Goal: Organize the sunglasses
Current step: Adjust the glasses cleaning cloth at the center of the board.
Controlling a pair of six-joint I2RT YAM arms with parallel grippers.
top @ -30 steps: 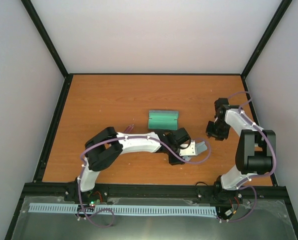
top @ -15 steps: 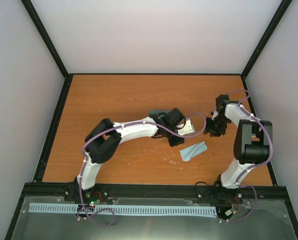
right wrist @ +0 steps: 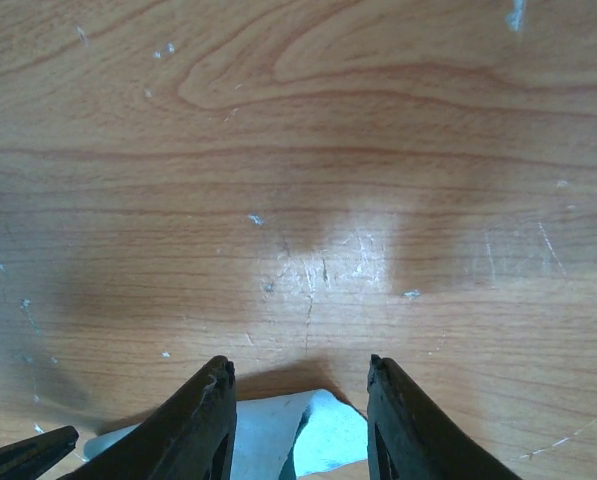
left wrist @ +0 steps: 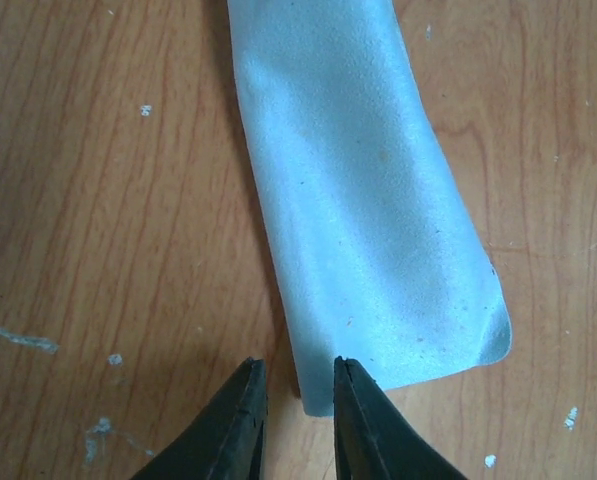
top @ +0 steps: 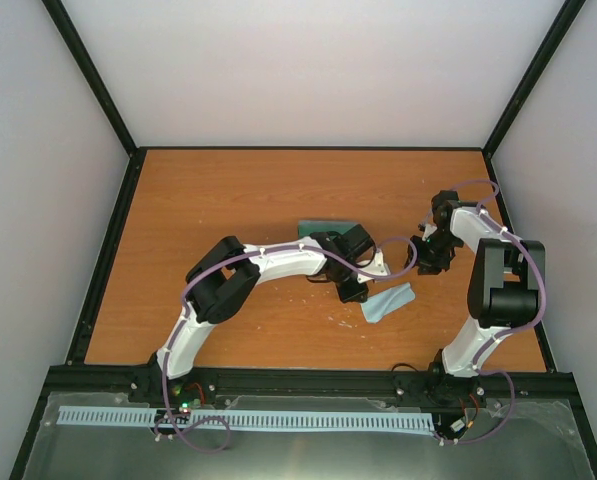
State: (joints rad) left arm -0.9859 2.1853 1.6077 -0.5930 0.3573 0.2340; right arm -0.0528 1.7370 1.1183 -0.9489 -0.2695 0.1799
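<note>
The pale blue cloth (top: 388,300) lies flat on the table right of centre. My left gripper (top: 360,296) is at its near-left end. In the left wrist view the jaws (left wrist: 295,365) stand slightly apart, with the cloth's (left wrist: 368,220) corner between the tips, lying loose. My right gripper (top: 416,262) hovers just beyond the cloth. In the right wrist view it (right wrist: 298,368) is open and empty, with a cloth edge (right wrist: 298,440) below the fingers. The green case (top: 318,226) shows partly behind the left arm. The reddish-pink sunglasses are hidden.
The left arm (top: 278,262) stretches across the table's middle. A black frame (top: 108,260) edges the table, with white walls behind. A dark fingertip (right wrist: 28,452) shows at the lower left of the right wrist view.
The left gripper held the cloth low, let it go and rose toward the case, then came back down to the cloth's end. The right gripper shifted slightly left.
</note>
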